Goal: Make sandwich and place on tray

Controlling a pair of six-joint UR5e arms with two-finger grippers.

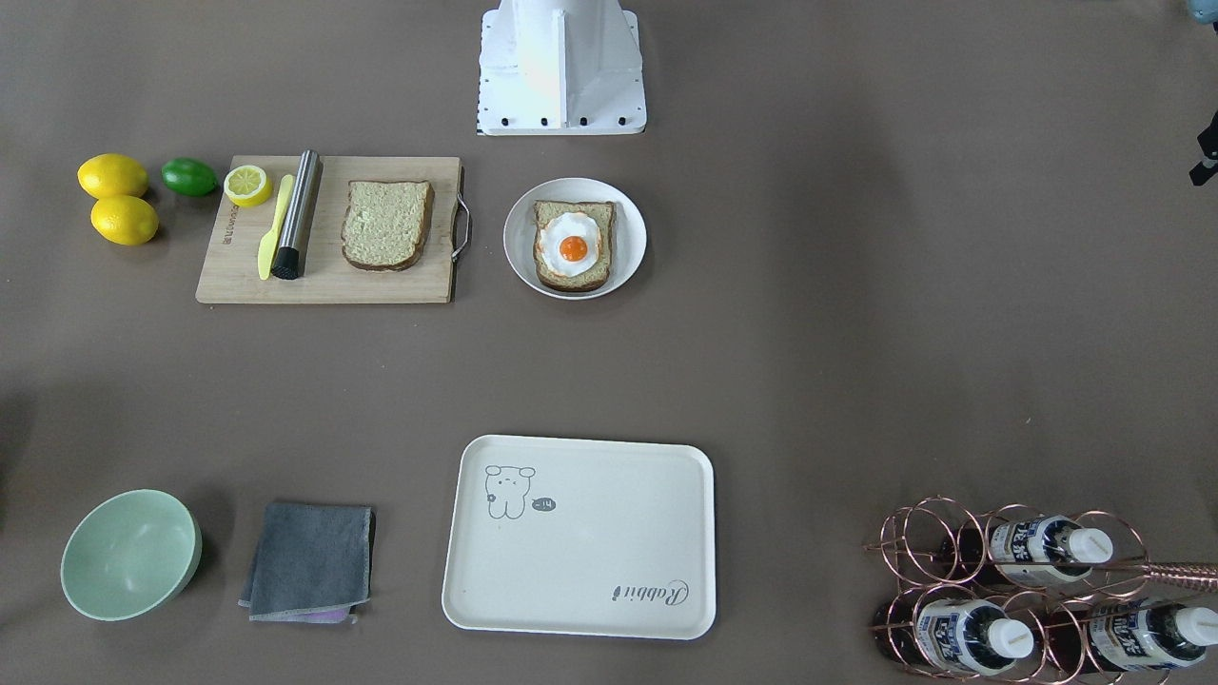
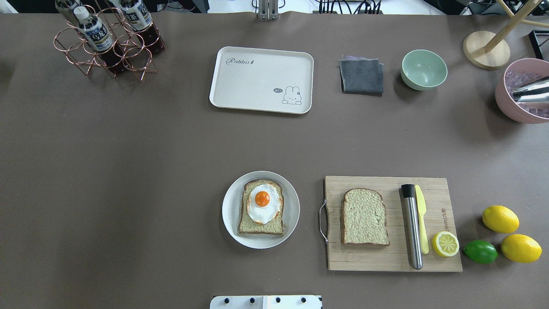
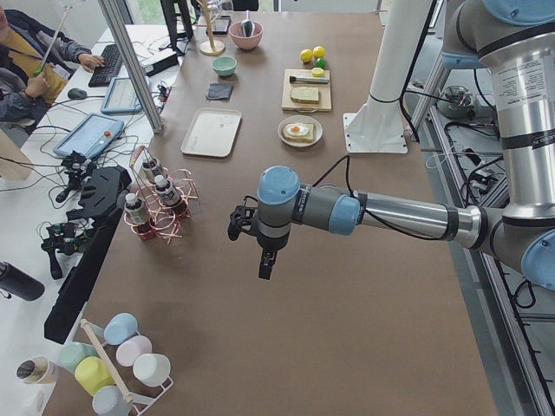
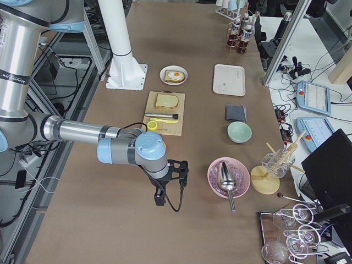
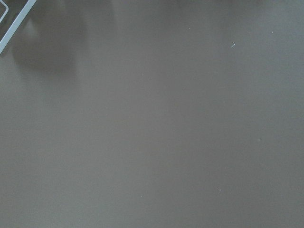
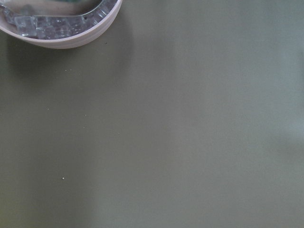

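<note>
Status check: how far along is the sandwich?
Done: the egg lies on one bread slice on the plate. In hand: nothing; the left gripper and right gripper hang away from the food. Left: the second slice on the cutting board goes on top, then everything moves to the tray, which holds nothing.

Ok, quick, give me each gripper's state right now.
Left gripper: empty, above the table; cannot tell whether it is open or closed.
Right gripper: empty, above the table; cannot tell whether it is open or closed, it shows only in a side view.
</note>
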